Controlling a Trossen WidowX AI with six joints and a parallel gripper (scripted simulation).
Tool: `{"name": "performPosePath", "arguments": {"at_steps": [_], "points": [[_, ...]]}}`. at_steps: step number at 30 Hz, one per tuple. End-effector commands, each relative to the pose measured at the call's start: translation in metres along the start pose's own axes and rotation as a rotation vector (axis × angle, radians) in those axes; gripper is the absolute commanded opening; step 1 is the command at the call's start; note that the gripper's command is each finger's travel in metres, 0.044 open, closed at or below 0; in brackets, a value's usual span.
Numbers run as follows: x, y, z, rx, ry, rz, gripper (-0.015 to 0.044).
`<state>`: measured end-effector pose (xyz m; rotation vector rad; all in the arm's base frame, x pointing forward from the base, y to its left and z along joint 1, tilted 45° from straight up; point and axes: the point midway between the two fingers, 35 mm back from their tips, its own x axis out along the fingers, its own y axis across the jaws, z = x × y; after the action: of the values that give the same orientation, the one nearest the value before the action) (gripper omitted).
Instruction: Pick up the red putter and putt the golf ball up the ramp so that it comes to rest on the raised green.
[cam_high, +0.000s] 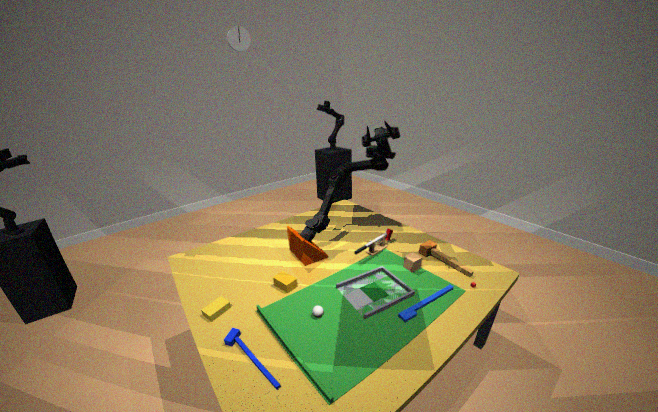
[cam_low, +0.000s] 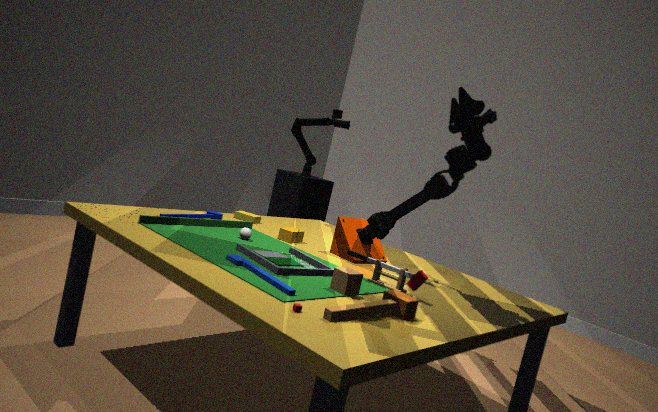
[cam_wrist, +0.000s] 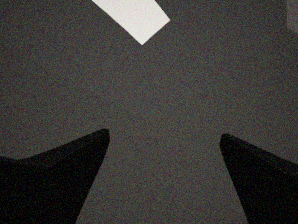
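The red putter, with a red head (cam_high: 389, 234) (cam_low: 417, 280), a white shaft (cam_high: 376, 241) (cam_low: 392, 269) and a black grip, lies across a small two-post stand beside the mat. The white golf ball (cam_high: 318, 311) (cam_low: 245, 233) rests on the green mat (cam_high: 300, 330) (cam_low: 200, 240). The grey ramp (cam_high: 353, 299) (cam_low: 271, 254) faces the ball and leads to the green patch (cam_high: 374, 291) (cam_low: 286, 261) inside a grey border. My gripper (cam_high: 377, 126) (cam_low: 457, 95) (cam_wrist: 165, 137) is open and empty, high above the table and far from the putter, fingers pointing up.
Blue mallets (cam_high: 257, 361) (cam_high: 431, 301) lie beside and on the mat. A wooden mallet (cam_high: 452, 262) (cam_low: 365, 308), wooden cube (cam_high: 413, 262) (cam_low: 346, 281), small red object (cam_high: 473, 284) (cam_low: 297, 307) and yellow blocks (cam_high: 285, 282) (cam_high: 216, 308) are around it. An orange wedge (cam_high: 305, 247) (cam_low: 345, 237) stands at my arm's base.
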<state>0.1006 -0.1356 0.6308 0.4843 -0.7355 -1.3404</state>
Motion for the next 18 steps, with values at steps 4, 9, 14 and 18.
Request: {"name": "performPosePath", "arguments": {"at_steps": [4, 9, 14, 18], "points": [[0.000, 0.016, -0.005, -0.119, -0.077, 0.055, 0.0440], [-0.005, 0.058, -0.028, -0.464, -0.201, 0.196, 0.0440], [-0.015, 0.102, -0.072, -0.819, -0.308, 0.378, 0.0440], [-0.026, 0.129, -0.122, -1.092, -0.373, 0.553, 0.0440]]}}
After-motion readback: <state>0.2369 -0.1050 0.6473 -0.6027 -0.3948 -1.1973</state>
